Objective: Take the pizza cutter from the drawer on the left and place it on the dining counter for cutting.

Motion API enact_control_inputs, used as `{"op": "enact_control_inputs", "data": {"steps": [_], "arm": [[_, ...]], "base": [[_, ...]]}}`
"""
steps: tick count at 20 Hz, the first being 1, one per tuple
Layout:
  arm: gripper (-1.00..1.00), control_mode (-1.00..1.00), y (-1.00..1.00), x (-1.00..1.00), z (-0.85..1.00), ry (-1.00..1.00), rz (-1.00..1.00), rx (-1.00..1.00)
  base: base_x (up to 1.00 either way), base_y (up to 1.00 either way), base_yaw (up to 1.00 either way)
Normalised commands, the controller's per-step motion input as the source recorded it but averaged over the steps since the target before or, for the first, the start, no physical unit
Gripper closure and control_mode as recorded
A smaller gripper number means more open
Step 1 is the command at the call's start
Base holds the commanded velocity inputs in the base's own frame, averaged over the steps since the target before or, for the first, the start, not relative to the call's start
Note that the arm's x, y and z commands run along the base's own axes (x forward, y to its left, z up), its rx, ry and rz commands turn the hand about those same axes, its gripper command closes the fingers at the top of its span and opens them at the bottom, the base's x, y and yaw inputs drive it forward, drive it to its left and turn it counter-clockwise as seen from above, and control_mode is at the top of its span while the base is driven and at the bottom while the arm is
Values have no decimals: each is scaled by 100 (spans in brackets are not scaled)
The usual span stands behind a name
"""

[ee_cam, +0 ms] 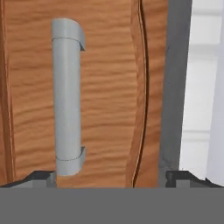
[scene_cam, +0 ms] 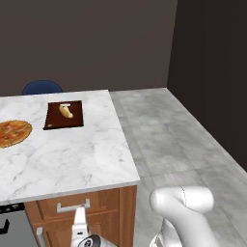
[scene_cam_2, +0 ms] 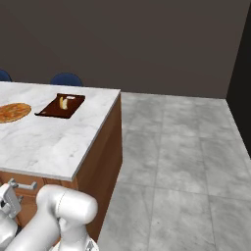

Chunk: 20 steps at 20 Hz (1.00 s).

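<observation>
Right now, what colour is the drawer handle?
Silver-grey; the handle on the reddish-brown drawer shows best in the hand view.

White marble dining counter [scene_cam_2: 59,142], pizza [scene_cam_2: 12,112], dark cutting board [scene_cam_2: 61,106] with bread piece [scene_cam_2: 62,103], closed drawer [scene_cam_2: 19,185] below

We've got the cutting board [scene_cam: 63,115] on the dining counter [scene_cam: 72,154], the pizza [scene_cam: 13,132] left of it, and the drawer [scene_cam: 77,204] under the counter's near edge.

Dark walls [scene_cam: 96,43] — grey tiled floor [scene_cam: 178,140]
</observation>
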Motion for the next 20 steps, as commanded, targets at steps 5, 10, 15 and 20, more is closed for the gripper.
{"op": "enact_control_inputs", "data": {"steps": [5,10,15,20], "arm": [[-100,-100,21,15,-18,0,0,0],[-100,-100,17,12,-23,0,0,0],[-100,-100,21,15,-32,0,0,0],[-100,-100,17,16,-20,-3,0,0]], "base": [[0,0,0],[0,0,0],[0,0,0],[0,0,0]]}}
